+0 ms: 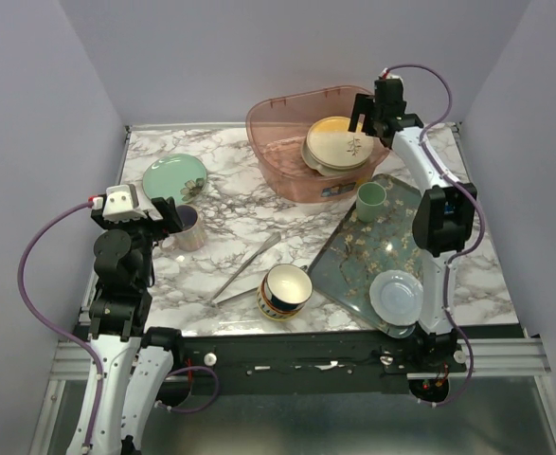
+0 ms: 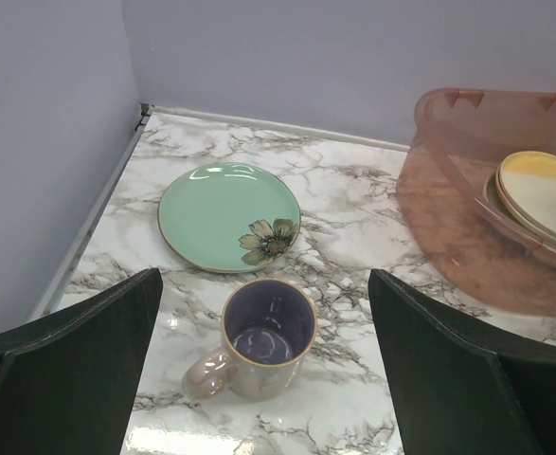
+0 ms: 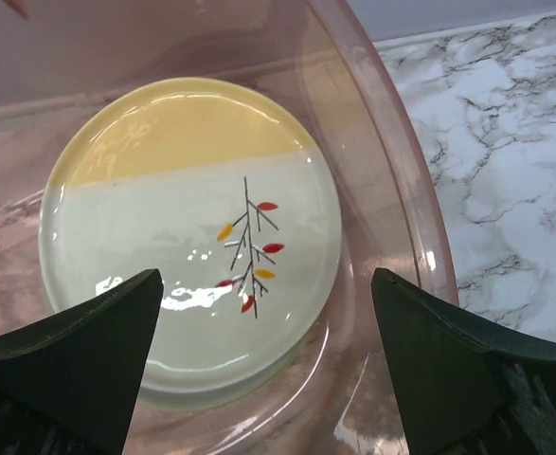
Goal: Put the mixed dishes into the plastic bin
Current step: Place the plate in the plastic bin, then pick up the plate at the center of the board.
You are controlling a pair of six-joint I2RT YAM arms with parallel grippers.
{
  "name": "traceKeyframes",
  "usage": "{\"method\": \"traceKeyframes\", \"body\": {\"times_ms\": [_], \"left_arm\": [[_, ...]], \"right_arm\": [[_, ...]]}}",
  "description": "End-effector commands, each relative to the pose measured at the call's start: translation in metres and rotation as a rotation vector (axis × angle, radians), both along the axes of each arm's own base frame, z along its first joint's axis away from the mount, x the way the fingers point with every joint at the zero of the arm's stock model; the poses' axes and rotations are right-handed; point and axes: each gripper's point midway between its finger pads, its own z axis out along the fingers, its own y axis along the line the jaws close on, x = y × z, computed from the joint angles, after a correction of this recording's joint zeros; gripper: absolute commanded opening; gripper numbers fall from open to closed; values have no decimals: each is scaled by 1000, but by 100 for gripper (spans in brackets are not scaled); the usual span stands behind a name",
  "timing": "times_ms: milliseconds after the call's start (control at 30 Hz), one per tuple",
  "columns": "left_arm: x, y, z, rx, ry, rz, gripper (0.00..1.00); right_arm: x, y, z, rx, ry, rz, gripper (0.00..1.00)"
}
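Note:
The pink plastic bin (image 1: 282,156) stands at the back centre, with a yellow-and-cream plate (image 1: 339,142) stacked on other dishes inside. My right gripper (image 1: 370,123) hovers open above that plate (image 3: 188,232), nothing between its fingers (image 3: 88,351). A pale lilac mug (image 2: 263,336) stands upright on the marble, below and beyond the spread fingers of my open left gripper (image 2: 263,284) and untouched. Beyond it lies a mint-green plate (image 2: 228,214) with a flower. A patterned bowl (image 1: 284,290) stands upright near the front edge.
Long metal tongs (image 1: 244,268) lie between mug and bowl. A floral tray (image 1: 353,265) at the right carries a small green cup (image 1: 371,201) and a pale blue dish (image 1: 396,296). Walls close the left, back and right sides.

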Motion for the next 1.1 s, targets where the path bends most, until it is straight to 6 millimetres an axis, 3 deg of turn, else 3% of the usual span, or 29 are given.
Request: {"method": "traceKeyframes", "body": {"times_ms": [0,67,100,133,167,233,267,300,333,400,500,533,567,633,733,767,800,967,1000,1067], "left_arm": [[0,-1,0,-7,-11,-8,99],[0,-2,-1,-8,-9,-13,99],[1,-2,-1,-8,-6,-13,99],[1,-2,-2,-9,-5,-13,99],[1,-2,-2,-8,-3,-11,99],[1,-2,-3,-11,-2,-11,99],[1,-1,-3,-11,0,-7,99],[1,-1,-3,-11,0,-8,99],[2,-2,-3,-12,1,-8,99],[2,-1,-3,-13,1,-7,99],[3,-2,-5,-14,9,-10,99],[3,-2,-6,-13,13,-11,99],[3,-2,-6,-15,15,-11,99],[5,-4,-8,-23,22,-18,99],[8,-9,-9,-47,32,-41,99],[9,-11,-10,-53,40,-48,99],[9,-12,-10,-56,43,-57,99],[13,-17,-13,-85,60,-81,99],[14,-17,-13,-87,60,-83,99],[14,-17,-16,-87,66,-81,99]], "right_arm": [[-18,17,50,35,-75,146,100],[-28,23,49,34,-67,202,100],[-35,31,66,61,-96,250,100],[-40,37,67,71,-97,292,100],[-49,42,63,51,-89,366,100],[-71,65,80,79,-124,552,100],[-82,76,85,84,-139,652,100],[-103,94,76,141,-118,785,100],[-120,101,95,157,-157,857,100],[-154,120,100,217,-177,1046,100],[-185,125,123,233,-233,1145,100],[-192,125,119,240,-224,1157,100],[-203,124,133,223,-260,1172,100],[-218,123,133,231,-261,1193,100],[-243,121,149,216,-307,1225,100],[-250,120,143,219,-299,1232,99],[-261,119,155,208,-329,1239,100],[-293,111,153,171,-358,1243,100],[-298,111,139,179,-338,1245,100],[-308,108,136,169,-357,1248,100]]}}
